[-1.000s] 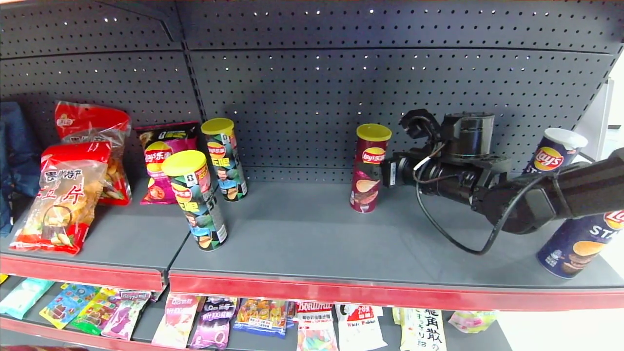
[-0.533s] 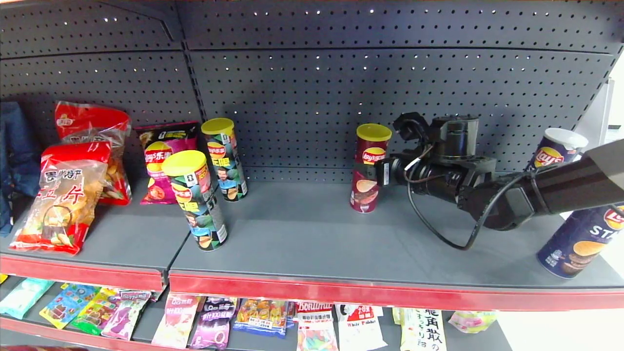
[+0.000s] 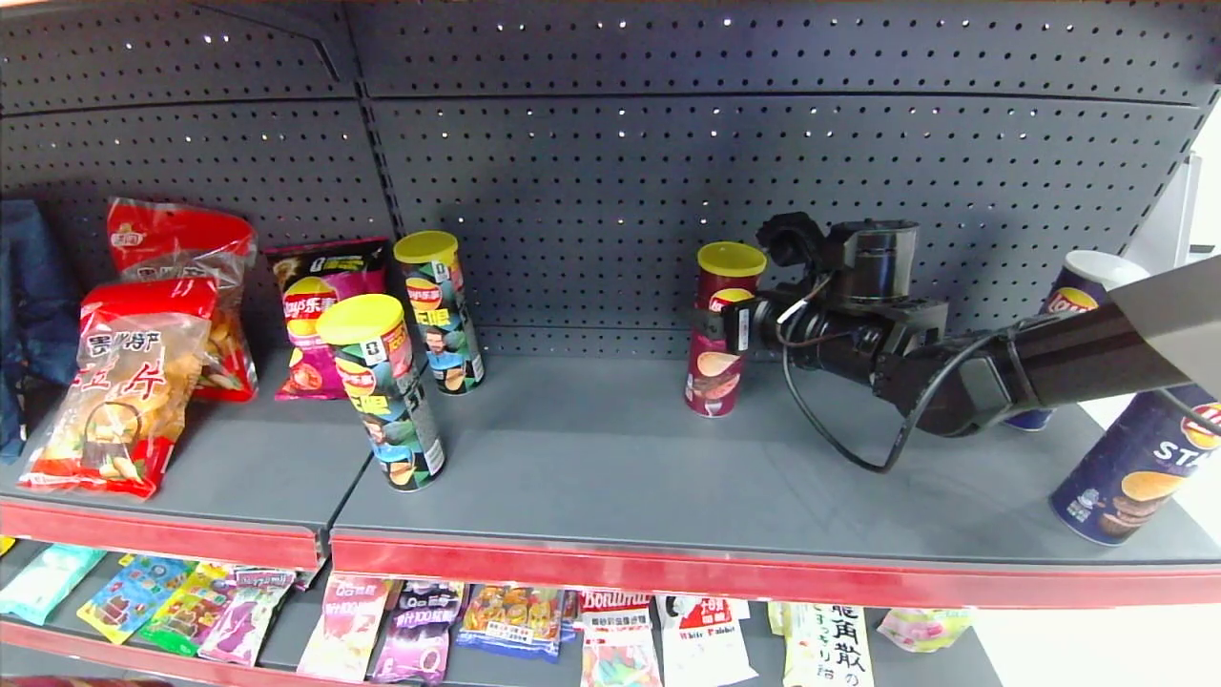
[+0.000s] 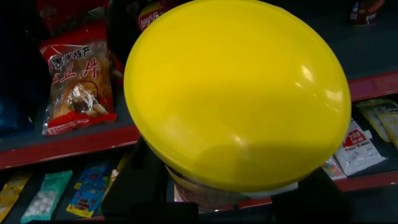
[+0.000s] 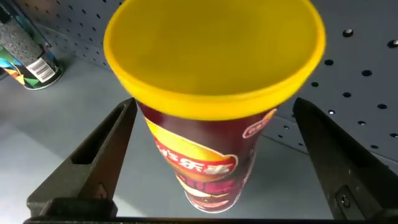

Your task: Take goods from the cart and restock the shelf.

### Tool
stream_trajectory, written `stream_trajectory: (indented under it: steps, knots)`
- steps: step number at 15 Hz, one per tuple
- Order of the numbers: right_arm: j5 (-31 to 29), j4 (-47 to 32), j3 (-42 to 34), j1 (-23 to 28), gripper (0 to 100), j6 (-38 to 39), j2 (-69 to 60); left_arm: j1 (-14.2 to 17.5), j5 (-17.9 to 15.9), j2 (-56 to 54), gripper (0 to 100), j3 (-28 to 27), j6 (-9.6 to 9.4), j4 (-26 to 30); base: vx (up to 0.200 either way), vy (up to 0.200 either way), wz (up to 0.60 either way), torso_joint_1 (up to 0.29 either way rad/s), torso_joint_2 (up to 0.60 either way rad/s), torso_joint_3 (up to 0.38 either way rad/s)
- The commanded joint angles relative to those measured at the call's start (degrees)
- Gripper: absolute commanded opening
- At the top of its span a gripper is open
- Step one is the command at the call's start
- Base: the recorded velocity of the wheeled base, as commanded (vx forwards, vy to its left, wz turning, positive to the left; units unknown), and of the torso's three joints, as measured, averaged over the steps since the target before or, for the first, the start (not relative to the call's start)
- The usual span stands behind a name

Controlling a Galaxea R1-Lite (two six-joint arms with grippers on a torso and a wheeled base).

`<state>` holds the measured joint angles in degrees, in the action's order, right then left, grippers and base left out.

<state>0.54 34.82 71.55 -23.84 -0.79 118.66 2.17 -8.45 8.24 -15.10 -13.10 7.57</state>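
A maroon chip can (image 3: 713, 377) with a yellow lid stands upright near the back of the grey shelf (image 3: 610, 477). My right gripper (image 3: 722, 329) comes in from the right at the can's upper half. In the right wrist view the can (image 5: 211, 50) sits between the two fingers (image 5: 93, 168), with a gap on each side, so the right gripper (image 5: 214, 155) is open. My left gripper (image 4: 224, 199) is shut on another yellow-lidded can (image 4: 236, 93), held in front of the shelf edge.
Two patterned yellow-lidded cans (image 3: 382, 401) (image 3: 439, 310) stand left of centre. Blue cans (image 3: 1130, 468) (image 3: 1087, 286) lean at the right end, by my right arm. Snack bags (image 3: 124, 382) fill the left side. A pegboard wall (image 3: 610, 172) backs the shelf.
My right arm has moved left along the shelf, bringing its open fingers from beside the maroon can to either side of it. The can has stayed put.
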Motion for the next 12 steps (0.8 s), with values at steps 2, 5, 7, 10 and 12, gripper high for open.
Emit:
stream_trajectory:
  steps: [2,5,7,10,12]
  knots:
    - [0.08,-0.01,1.05,0.03,100,0.00,1.13,0.03,0.01,0.11,0,0.07,0.01,-0.01,0.000,0.000,0.00,0.000,0.00,0.000]
    - [-0.01,0.08,2.37,0.03,100,-0.09,2.10,0.03,0.01,0.11,0,0.25,0.01,-0.01,0.000,0.000,0.00,0.000,0.00,0.000]
    - [-0.10,0.08,2.28,0.03,100,0.00,2.45,0.03,0.01,0.11,0,0.25,0.01,-0.01,0.000,0.000,0.00,0.000,0.00,0.000]
    - [-0.45,0.96,2.37,0.03,0,-0.09,3.33,0.03,0.01,0.11,0,0.25,0.01,-0.01,0.000,0.000,0.00,0.000,0.00,0.000]
    - [-0.54,2.54,2.02,-0.06,0,-0.09,3.50,0.03,0.01,0.11,0,0.43,0.01,-0.01,0.000,0.000,0.00,0.000,0.00,0.000]
